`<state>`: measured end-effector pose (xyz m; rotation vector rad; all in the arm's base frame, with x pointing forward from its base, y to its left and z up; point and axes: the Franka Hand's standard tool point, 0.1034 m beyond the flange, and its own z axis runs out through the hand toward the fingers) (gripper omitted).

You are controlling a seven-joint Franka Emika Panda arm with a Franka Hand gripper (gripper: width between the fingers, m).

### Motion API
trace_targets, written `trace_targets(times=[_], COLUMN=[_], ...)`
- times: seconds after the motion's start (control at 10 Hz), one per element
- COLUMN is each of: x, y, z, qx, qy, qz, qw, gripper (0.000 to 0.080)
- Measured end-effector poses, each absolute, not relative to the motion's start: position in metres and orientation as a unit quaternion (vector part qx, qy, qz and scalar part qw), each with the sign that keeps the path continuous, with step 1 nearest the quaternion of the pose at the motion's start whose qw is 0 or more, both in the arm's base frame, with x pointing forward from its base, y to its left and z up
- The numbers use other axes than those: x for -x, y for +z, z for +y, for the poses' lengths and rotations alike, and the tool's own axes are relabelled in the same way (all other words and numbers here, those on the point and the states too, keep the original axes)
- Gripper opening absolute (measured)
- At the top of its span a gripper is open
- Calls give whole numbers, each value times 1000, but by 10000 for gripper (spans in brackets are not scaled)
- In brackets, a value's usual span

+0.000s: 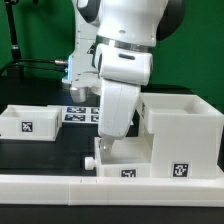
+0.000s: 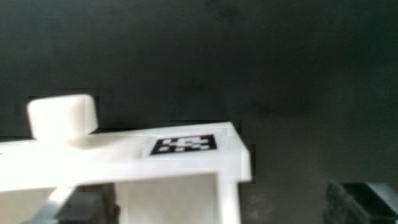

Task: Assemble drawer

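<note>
Knobbed tray (image 2: pixel 125 162) between parted jaws, gap on one side

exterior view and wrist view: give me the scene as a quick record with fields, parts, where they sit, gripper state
casing: exterior view's right, tag on its front
knobbed tray: centre, beside the casing, under the arm
knob: on that tray's left end in exterior view, near a tag
second tray: exterior view's left, apart from the rest
marker board: flat, behind the arm
gripper: open, fingers wide apart at the knobbed tray
</note>
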<state>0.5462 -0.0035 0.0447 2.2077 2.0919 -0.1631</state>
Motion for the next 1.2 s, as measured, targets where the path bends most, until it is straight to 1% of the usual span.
trace_targets(times=[0.1, 0.2, 0.4, 0.6, 0.7, 0.8, 0.9, 1.1, 1.2], x=[-548, -549, -546, -546, -545, -543, -548, -555, -556], y=[56, 64, 63, 63, 60, 49, 44, 39, 37], z=[-10, -19, -39, -40, -42, -52, -61, -72, -79], qx=[-723, -720, -707, -708, -702, -693, -694, -692, -695], qy=[-56, -54, -56, -56, -56, -45, -30, -10, 0], qz=[687, 690, 703, 702, 709, 719, 719, 722, 719], qw=[50, 53, 51, 51, 46, 23, 6, -10, -22], gripper=[631, 646, 649, 649, 649, 649, 649, 649, 649])
